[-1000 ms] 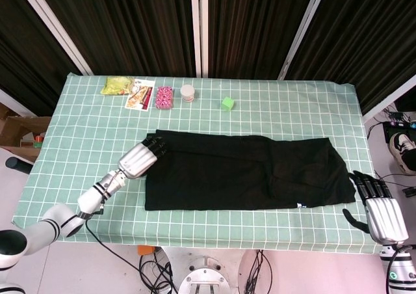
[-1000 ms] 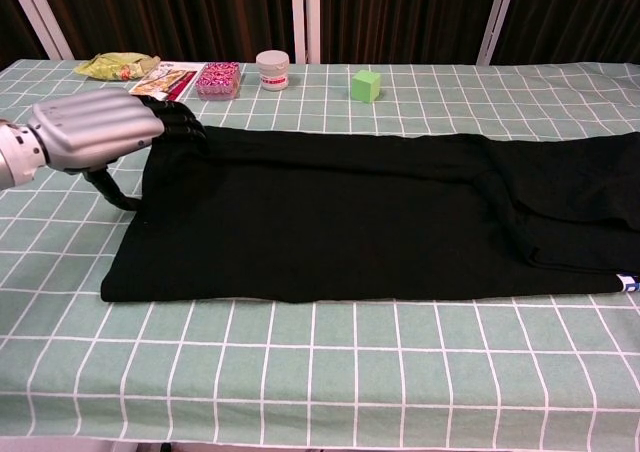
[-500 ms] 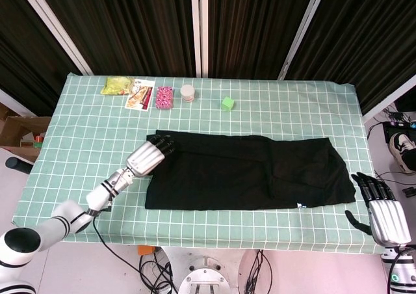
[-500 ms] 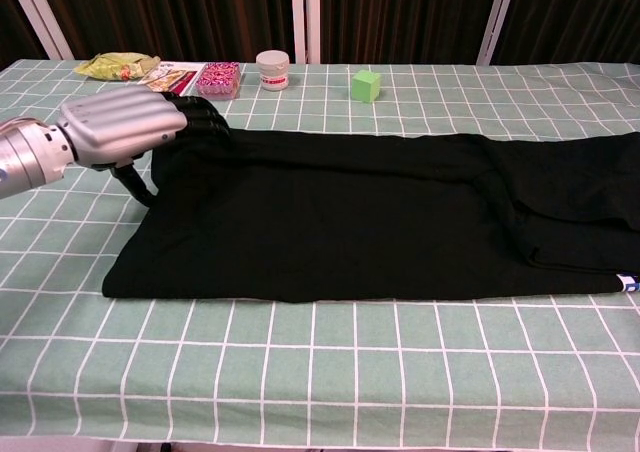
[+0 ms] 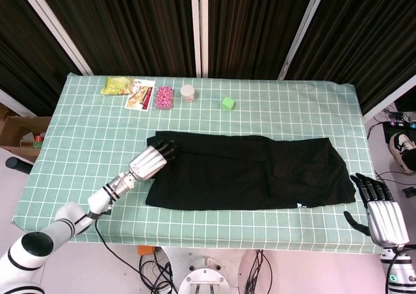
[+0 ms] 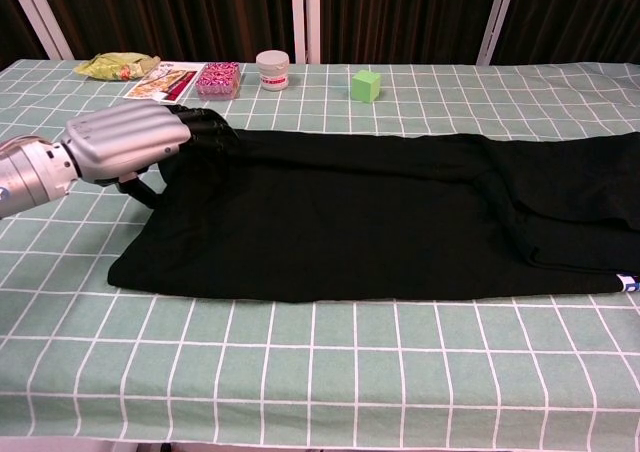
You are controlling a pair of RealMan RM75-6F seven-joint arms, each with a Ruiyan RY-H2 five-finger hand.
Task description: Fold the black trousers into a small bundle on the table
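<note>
Two silver robot hands are showing: at centre left, the left hand [image 5: 151, 159] is gripping the upper-left corner of the flat black trousers [image 5: 247, 172], which are lying across the middle of the green checked tablecloth [image 5: 78, 138]. At the lower right, the right hand [image 5: 380, 211] is hovering off the table edge, fingers spread, grasping nothing.

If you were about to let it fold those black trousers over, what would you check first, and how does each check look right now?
1. Left hand grips the trousers at their left end: cannot tell, black fingers blend into black cloth.
2. Trousers lie flat: ok.
3. Fold path across the cloth free of objects: ok.
4. Green cube and white jar stand apart from the cloth: ok.
5. Right hand ready at the other end: not ok, open, off the table edge.
</note>
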